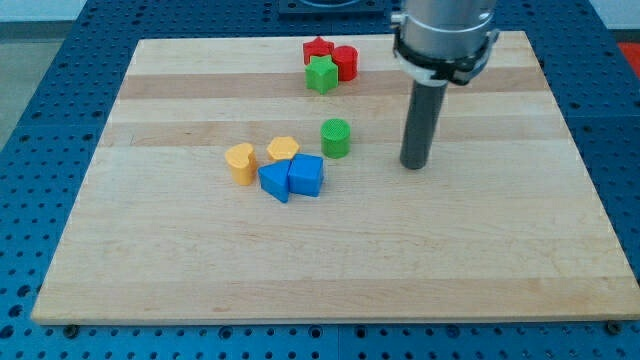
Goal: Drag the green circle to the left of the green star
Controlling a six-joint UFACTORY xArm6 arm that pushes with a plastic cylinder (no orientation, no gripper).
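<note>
You have only one camera here. It looks down at the wooden board (pixel 330 250) from in front and above, at a slant, so the far edge at the view's top appears shorter than the near edge at the view's bottom. It stands near enough that the board fills almost the whole picture, with a strip of the blue perforated table (pixel 40 120) around it. The arm (pixel 445 35) comes in from the view's top and is cut off by the frame there. With no second view, nothing is shared between views.
</note>
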